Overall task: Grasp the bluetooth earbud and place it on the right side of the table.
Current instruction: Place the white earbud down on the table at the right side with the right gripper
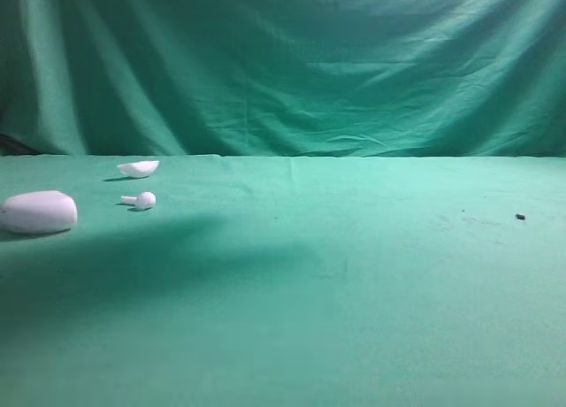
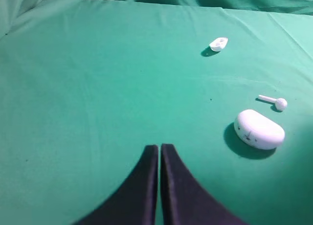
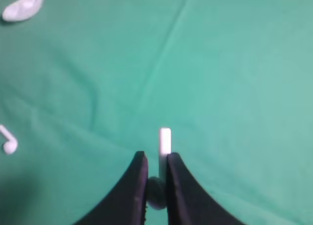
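Gripping the tiny white glossy plastic earbud between my right claw, I judge the grasp done and the placing still ahead: its short stem sticks out past my black fingertips while its rounded head sits pinched between them, held above the wide green cloth counter rather than resting on it. From the high view neither of my arms shows over the counter, so I cannot tell how far toward the right side I have carried it; what remains is to lower it there and let go. My left claw hangs low over the cloth with its two dark fingers pressed together on nothing. Near it lie the larger white oval plastic case, a second look-alike white earbud just beside the case, and farther off a white shallow bowl-like shell. All three sit on the left of the counter, well apart from my right claw.
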Available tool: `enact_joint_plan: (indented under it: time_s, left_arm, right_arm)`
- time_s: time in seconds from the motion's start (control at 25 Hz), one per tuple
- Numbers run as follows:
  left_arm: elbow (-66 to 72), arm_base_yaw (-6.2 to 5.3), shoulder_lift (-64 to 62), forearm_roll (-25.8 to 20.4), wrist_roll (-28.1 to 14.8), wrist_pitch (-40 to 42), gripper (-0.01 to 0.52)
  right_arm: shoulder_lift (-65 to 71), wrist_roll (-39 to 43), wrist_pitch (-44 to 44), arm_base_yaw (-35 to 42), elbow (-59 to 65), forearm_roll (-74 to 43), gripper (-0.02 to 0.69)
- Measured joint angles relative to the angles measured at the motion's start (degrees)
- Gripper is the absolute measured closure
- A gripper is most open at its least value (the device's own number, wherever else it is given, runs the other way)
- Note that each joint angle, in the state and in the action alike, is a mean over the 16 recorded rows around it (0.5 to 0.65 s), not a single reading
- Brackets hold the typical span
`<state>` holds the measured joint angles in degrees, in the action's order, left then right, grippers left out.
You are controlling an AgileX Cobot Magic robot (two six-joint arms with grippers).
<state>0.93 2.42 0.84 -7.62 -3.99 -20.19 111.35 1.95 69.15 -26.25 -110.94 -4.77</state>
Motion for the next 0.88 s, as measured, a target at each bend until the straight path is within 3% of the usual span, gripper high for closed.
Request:
enact_joint_plan:
  time_s: [0.24,0.6,0.88]
  left_arm:
    - [0.0,0.0,0.0,0.0,0.0,0.0,0.514]
    - [0.0,0.0,0.0,0.0,0.0,0.0,0.514]
    - [0.0,0.0,0.0,0.0,0.0,0.0,0.514]
  right_arm:
    - [-9.7,1.6,-6.1,7.5,17.2,0.2,0.587]
    - [-17.1,3.2,-25.5,13.7,48.5,1.1,0.587]
    - [-15.2,3.3,-37.4,15.0,59.1,2.0,0.587]
